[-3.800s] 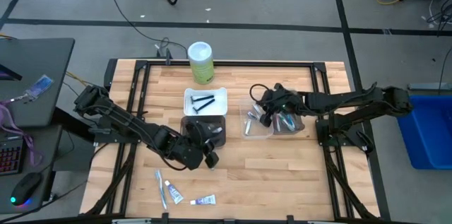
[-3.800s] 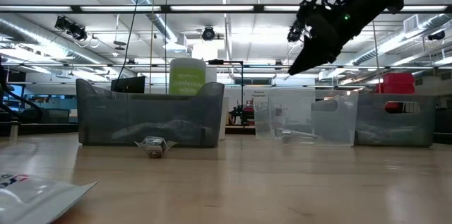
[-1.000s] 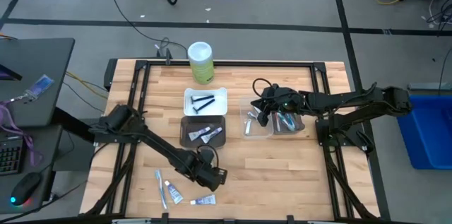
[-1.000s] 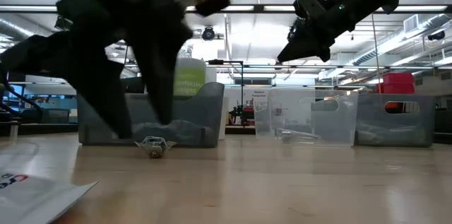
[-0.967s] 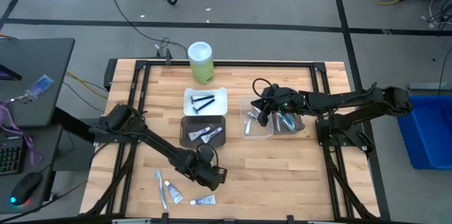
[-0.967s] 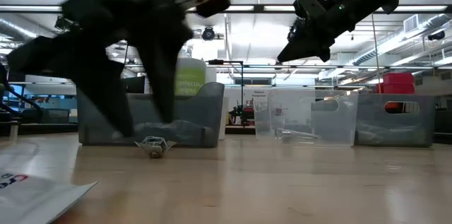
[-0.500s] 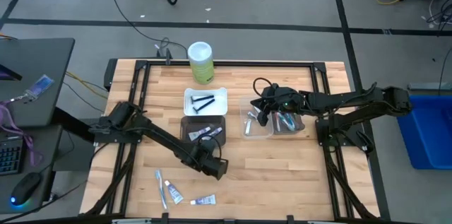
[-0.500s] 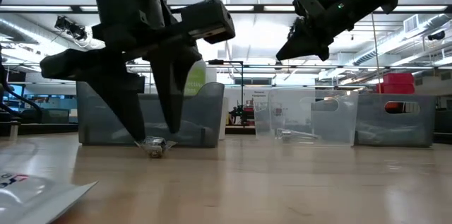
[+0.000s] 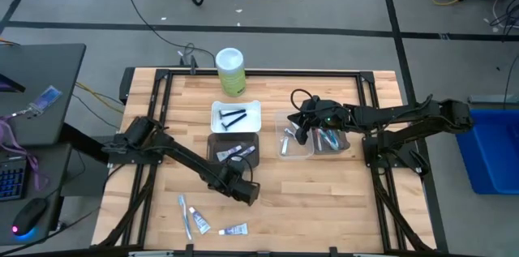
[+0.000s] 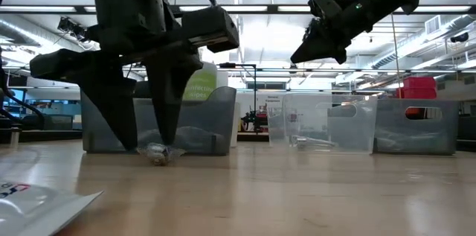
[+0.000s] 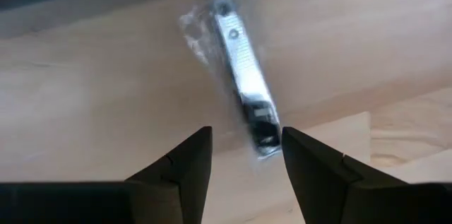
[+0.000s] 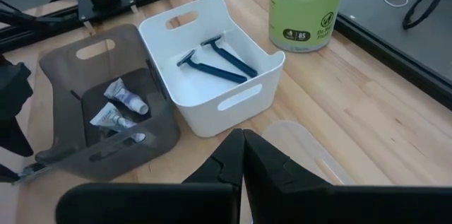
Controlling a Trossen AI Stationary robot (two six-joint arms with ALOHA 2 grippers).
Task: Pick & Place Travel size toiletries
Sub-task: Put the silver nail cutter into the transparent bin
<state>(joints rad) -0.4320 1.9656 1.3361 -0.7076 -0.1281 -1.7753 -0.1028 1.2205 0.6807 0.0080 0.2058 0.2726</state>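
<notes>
Now, left gripper: low over the wood just in front of the grey tray, fingers spread apart and holding nothing.
Nail clipper: silvery, in a clear wrapper, flat on the table; its near end sits in the gap between the left jaws, the rest runs out ahead of them. In the low view the wrapped clipper lies between the two dark fingertips, at the foot of the grey tray.
Right gripper: raised above the clear tray, fingers closed together with nothing between them.
Grey tray contents: two small toothpaste tubes, off to one side of the right jaws.
White tray: ahead of the right jaws, holding two dark blue razors side by side.
Clear tray contents: several small silvery and bluish items under the right gripper; kinds cannot be told.
Loose items: a toothbrush, a toothpaste tube and another small tube lie on the table behind the left jaws, towards the front edge.
Green wipes canister: upright beyond the white tray.
</notes>
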